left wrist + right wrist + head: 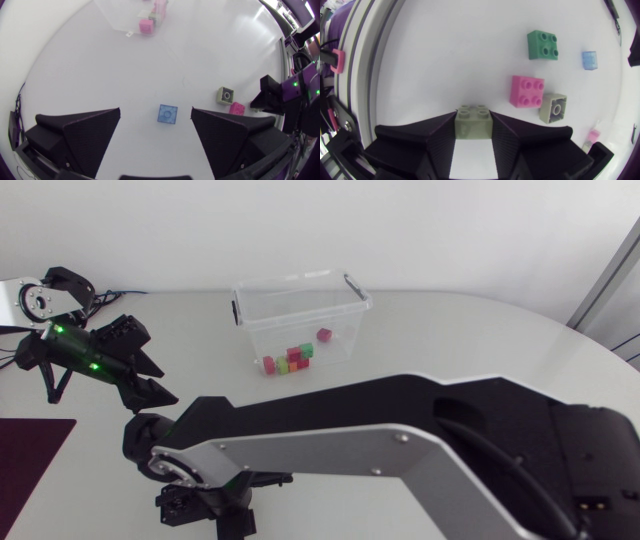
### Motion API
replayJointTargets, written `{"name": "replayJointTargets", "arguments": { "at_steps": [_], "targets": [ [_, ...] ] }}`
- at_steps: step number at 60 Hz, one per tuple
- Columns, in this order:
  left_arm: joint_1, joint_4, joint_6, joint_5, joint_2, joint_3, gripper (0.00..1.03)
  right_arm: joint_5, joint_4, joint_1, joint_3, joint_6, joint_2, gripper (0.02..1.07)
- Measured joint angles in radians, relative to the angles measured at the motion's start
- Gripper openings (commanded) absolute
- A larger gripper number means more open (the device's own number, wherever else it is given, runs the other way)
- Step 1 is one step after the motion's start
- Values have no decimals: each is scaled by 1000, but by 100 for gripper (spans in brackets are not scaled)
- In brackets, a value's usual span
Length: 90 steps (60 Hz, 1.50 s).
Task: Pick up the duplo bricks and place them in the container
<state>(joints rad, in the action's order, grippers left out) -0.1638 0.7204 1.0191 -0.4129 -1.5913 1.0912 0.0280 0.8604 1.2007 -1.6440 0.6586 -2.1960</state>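
My right gripper [473, 124] is shut on a pale olive duplo brick [472, 113], both fingers pressing its sides just above the table. Ahead of it lie a pink brick [526, 91], a beige brick [553, 107], a green brick [543, 45] and a small blue brick [590, 61]. My left gripper [155, 112] hangs open over the table, the blue brick [168, 114] lying between and ahead of its fingers, untouched. The clear container [300, 315] stands at the back with several bricks inside. In the head view my right arm [400, 440] hides the loose bricks.
A dark maroon mat [30, 460] lies at the table's front left corner. The table's edge runs close beside my right gripper. From the left wrist, the beige brick [225, 95] and pink brick [237, 108] lie beside my right gripper [270, 97].
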Motion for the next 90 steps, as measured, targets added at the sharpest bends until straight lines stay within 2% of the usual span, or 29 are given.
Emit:
{"name": "replayJointTargets", "arguments": {
  "at_steps": [13,24,32,52,59,62,65,66,78,90],
  "targets": [
    [5,1,57,57,27,-96,98,-2,1,-58,70,-4,160,30],
    [29,-105,127,82,28,-185,98,-10,1,-118,104,-23,338,30],
    [40,-164,137,82,-9,-183,98,-26,3,-158,114,-32,417,30],
    [84,-201,138,82,-185,-134,95,-107,-38,-346,95,-79,484,30],
    [93,-221,138,98,-230,-95,83,-134,-90,-410,64,-110,489,31],
    [98,-226,138,116,-251,-84,64,-137,-126,-433,50,-125,489,31],
    [103,-225,138,116,-264,-78,38,-137,-160,-455,36,-140,489,31],
    [106,-226,137,116,-265,-77,25,-137,-170,-463,32,-144,489,31],
    [115,-229,137,127,-259,-76,23,-137,-309,-578,-44,-214,447,31],
    [115,-177,126,108,-148,-75,23,-140,-370,-647,-111,-257,337,31]
  ]
}}
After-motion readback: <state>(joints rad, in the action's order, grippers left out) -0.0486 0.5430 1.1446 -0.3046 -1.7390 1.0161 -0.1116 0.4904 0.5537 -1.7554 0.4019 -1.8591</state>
